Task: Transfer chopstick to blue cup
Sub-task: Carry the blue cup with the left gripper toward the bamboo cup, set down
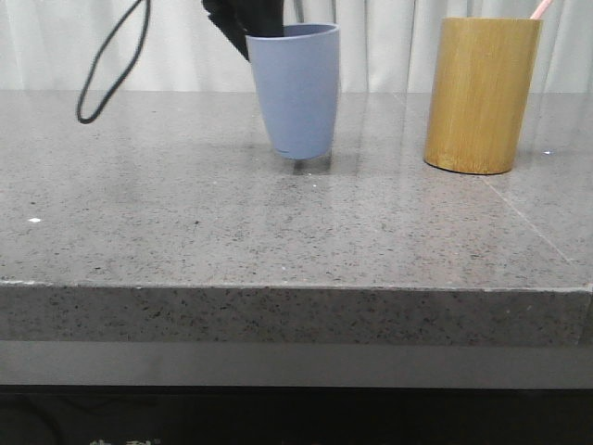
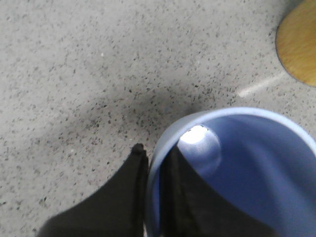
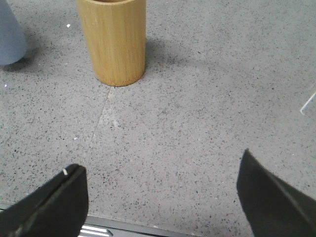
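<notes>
**A:** Left gripper [image 2: 152, 195] is pinched on the rim of the blue cup [image 1: 296, 88], one finger outside the wall, one inside. Cup looks tilted and lifted slightly off the table [image 1: 185, 232]; there's a shadow gap under its base in the front view.

**B:** So what step is that?

**A:** My read: positioning the cup, not the stick. Cup interior in the left wrist view is bare, just a glare spot on the bottom.

**B:** Where's the chopstick [image 1: 540, 8]?

**A:** Well off to the right of that left gripper, standing in the bamboo holder [image 1: 482, 93]. Just a pink tip poking past the holder's rim at the top edge of the front view. Not transferred yet.

**B:** Right gripper [image 3: 163, 197]?

**A:** Fingers wide apart, nothing between them, touching nothing. It hovers over bare table, holder ahead of it and a bit toward its left finger, cup beyond that.

**B:** Next move?

**A:** Likely: left sets or steadies the cup upright, right goes in over the holder, closes on the exposed tip, pulls straight up, carries across to the cup mouth.

**B:** Risks?

**A:** Thin stick, little exposed to grab. It could slip, and the left finger inside the cup narrows the opening.
</notes>
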